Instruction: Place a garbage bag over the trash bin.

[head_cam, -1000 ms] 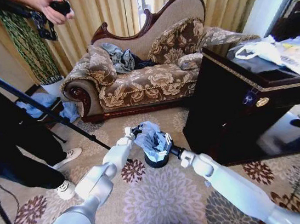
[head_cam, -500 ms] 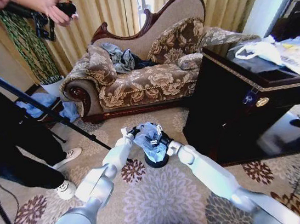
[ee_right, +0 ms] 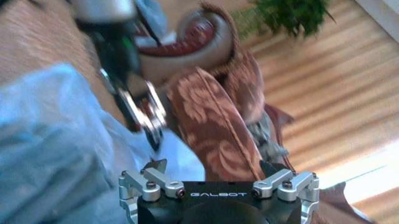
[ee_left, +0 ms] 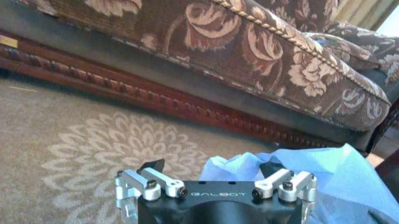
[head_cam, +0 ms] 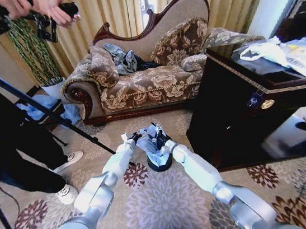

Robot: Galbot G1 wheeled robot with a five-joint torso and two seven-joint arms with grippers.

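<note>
At centre frame both open grippers, left gripper (head_cam: 135, 136) and right gripper (head_cam: 158, 134), flank the garbage bag (head_cam: 150, 147) bunched upright over the trash bin (head_cam: 160, 165).

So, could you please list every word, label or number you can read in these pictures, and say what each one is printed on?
"GALBOT": on the black body of the left gripper, in the left wrist view.
"GALBOT": on the black body of the right gripper, in the right wrist view.
Round gold badge on the dark wooden cabinet: too small to read.
Nothing else is legible.
</note>
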